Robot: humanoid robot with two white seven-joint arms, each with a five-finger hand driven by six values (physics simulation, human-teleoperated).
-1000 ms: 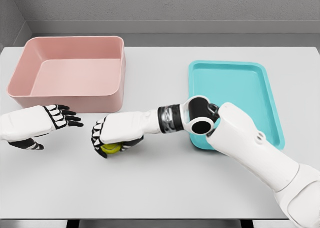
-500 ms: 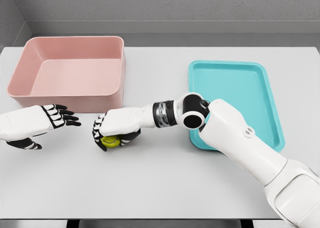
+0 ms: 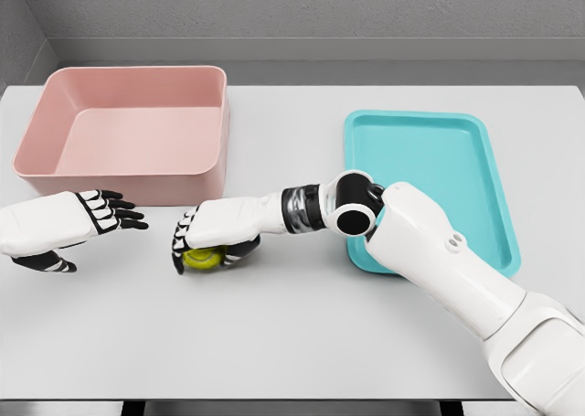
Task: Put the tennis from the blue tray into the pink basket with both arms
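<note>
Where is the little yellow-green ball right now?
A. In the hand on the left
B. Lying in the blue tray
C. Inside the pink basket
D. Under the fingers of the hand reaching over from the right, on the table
D: the tennis ball sits on the table inside the curled right hand, in front of the pink basket.

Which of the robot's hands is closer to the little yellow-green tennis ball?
The right hand: it is curled over the yellow-green tennis ball on the white table. The left hand waits open, apart to the ball's left.

basket [image 3: 128, 133] left on table [image 3: 302, 334], tray [image 3: 430, 174] right, well apart
</note>
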